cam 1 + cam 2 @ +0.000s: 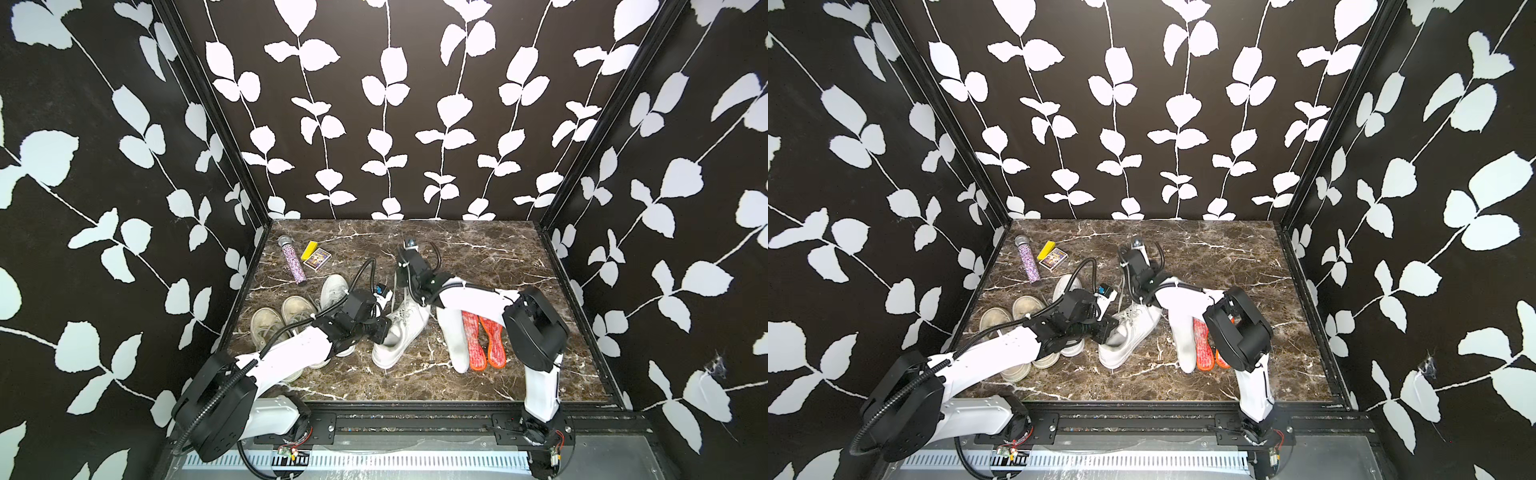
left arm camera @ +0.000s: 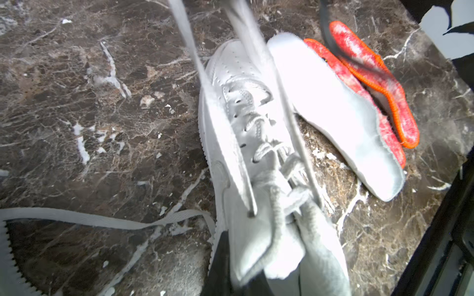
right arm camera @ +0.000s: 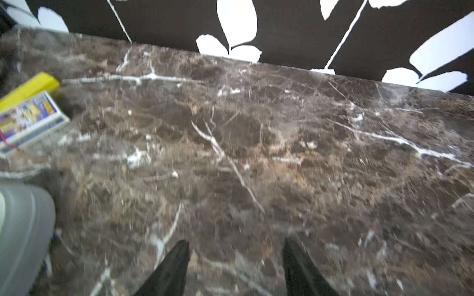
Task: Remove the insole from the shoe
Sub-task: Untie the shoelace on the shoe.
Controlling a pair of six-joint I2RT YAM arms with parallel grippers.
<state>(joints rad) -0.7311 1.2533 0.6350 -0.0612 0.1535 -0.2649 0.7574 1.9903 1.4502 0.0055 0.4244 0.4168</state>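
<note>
one plain white insole [image 1: 455,345] lies beside the white shoe [image 1: 409,328].

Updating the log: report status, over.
Left end effector shut on white shoe. Right end effector open, empty, above table. White insole out beside red insoles. Loose lace trails on table.

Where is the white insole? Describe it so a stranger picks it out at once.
Start at the brown marble table and find the white sneaker lying near its middle. Just to the robot's right of that sneaker lies the white insole, flat on the marble beside two red insoles. It alone is plain white; its neighbours are red with orange edging.
</note>
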